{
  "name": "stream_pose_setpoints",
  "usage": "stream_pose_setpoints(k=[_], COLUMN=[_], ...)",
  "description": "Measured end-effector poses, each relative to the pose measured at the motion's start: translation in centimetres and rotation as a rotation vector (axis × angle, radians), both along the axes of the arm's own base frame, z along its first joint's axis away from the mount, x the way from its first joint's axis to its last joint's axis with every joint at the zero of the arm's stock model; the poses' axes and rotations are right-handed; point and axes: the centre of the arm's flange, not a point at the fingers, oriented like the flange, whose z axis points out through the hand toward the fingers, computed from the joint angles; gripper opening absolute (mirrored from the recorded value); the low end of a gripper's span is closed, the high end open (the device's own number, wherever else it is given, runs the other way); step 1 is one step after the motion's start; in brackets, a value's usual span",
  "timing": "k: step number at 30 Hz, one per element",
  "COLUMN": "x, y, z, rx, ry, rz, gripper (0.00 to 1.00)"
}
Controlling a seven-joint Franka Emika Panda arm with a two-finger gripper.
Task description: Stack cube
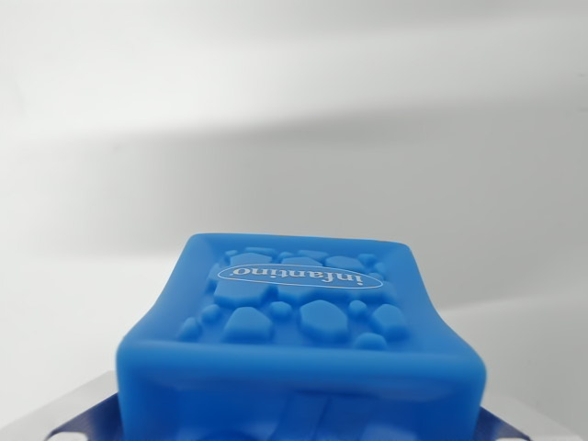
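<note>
Nearest the camera, at the bottom edge of the wrist view, the blue cube [303, 340] fills the lower middle of the picture. Its closest face is blurred and cut off by the frame, with faint raised shapes showing on it. On either side of the cube, at the lower corners, pale grey metal-looking parts [78, 404] reach in from below; they appear to belong to the gripper [303, 427], though its fingertips are hidden behind or under the cube, so I cannot tell whether it is clamped on the cube or standing apart from it. A thin dark blue strip shows just beside the cube at the wrist view's left and again at the right.

Farther up, the cube's upper face comes into sharp focus. It is slightly dished, with rounded raised edges, and is covered in pebble-like bumps. An oval label [304, 276] outlined in white sits across it, reading "infantino" upside down in this view.

Beyond the cube lies a plain white surface [294, 119], out of focus, with a broad soft grey shadow band crossing it from the wrist view's left toward the upper right. Whether this is the worktop or a backdrop cannot be told.
</note>
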Motion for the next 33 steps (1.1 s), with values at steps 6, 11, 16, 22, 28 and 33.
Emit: stream_pose_setpoints(k=[6, 11, 16, 22, 28, 33], x=[0.0, 0.0, 0.0, 0.0, 0.0, -0.1], y=[0.0, 0.0, 0.0, 0.0, 0.0, 0.0], z=[1.4, 2.8, 4.2, 5.8, 7.8, 9.5], rx=[-0.001, -0.001, -0.001, -0.002, -0.002, -0.002], ry=[-0.001, -0.001, -0.003, -0.002, -0.003, -0.004], rz=[0.0, 0.0, 0.0, 0.0, 0.0, 0.0], gripper=[0.0, 0.0, 0.0, 0.0, 0.0, 0.0])
